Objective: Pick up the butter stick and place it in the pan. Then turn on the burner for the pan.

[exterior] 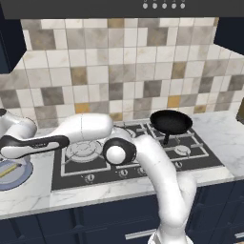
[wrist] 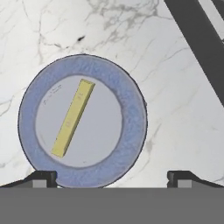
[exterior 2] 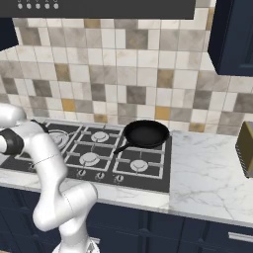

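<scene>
wall: mottled beige-grey tiles [exterior: 124,71] | counter: white marble [exterior 2: 207,163] | cabinets: navy [exterior 2: 232,34]

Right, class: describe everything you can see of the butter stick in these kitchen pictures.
The butter stick is a thin, pale yellow rectangular bar with flat faces and sharp edges. It lies flat and slanted across the grey centre of a round blue-grey plate, touching the plate alone. The plate sits on the white marble counter, to the left of the stove. The open pincer hovers above, its fingertips spread wide and clear of the bar.
</scene>
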